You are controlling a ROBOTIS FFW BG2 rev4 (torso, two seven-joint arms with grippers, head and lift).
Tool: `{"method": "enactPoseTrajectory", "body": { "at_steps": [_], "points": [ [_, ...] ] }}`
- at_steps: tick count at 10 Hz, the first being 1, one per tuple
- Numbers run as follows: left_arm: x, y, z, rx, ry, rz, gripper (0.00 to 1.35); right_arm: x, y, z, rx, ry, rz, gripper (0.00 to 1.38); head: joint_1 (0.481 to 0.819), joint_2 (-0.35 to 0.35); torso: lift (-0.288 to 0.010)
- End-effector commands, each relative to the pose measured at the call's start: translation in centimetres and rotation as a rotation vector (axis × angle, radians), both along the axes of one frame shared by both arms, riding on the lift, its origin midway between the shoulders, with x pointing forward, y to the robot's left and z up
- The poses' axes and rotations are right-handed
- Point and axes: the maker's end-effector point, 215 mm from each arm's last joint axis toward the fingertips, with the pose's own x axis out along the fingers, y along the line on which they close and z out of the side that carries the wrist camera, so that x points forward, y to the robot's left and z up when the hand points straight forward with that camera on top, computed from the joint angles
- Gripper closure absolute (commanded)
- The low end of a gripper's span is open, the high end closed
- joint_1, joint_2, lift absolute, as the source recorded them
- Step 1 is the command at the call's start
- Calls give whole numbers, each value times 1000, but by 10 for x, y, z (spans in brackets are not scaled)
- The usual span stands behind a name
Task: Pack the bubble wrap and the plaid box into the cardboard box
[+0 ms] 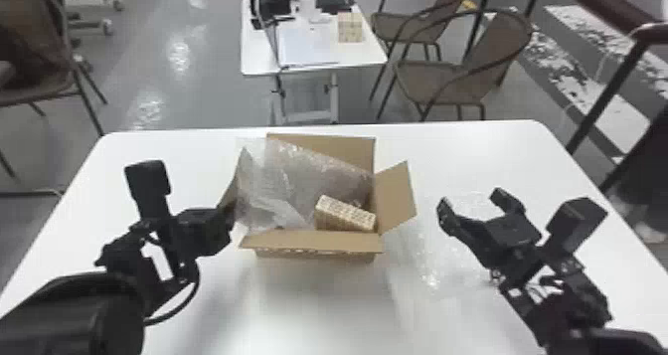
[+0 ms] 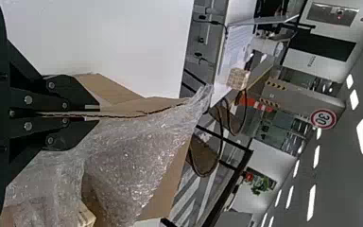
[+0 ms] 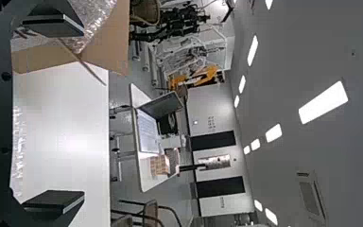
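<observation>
The white table [image 1: 318, 311] is the biggest thing before me, with a second table [image 1: 308, 55] beyond its far edge.

My cardboard box [image 1: 310, 240] stands toward the table's far edge, about midway between the left and right edges, its flaps open.

The bubble wrap [image 1: 278, 180] fills much of the box; it leans up over the far left corner and lies against the inside of the left flap [image 2: 123, 112]. Another sheet of bubble wrap [image 1: 430, 264] lies flat on the table, between the box and the table's right edge.

My left claw [image 1: 230, 214], at the box's left side, pinches that left flap between its fingers. My right claw [image 1: 469, 197] is spread wide and empty, between the box and the table's right edge.

Smallest is the plaid box [image 1: 345, 215], inside the cardboard box, set at an angle by its near right corner.
</observation>
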Motion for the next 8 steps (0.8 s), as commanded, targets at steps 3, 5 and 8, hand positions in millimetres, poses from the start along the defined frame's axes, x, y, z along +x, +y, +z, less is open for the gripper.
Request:
{"method": "enactPoseTrajectory", "body": {
  "at_steps": [3,5,8],
  "points": [
    [-2,2,0,-33,30,19,1211,-16,4,-34,26,63,-14,85,695,-25,-102],
    [-4,21,1,-69,25,111,1211,-20,5,-42,5,59,-19,85,695,-14,-102],
    [-13,94,11,-41,-73,363,1213,-28,0,-54,2,50,-39,85,695,37,-102]
  ]
}}
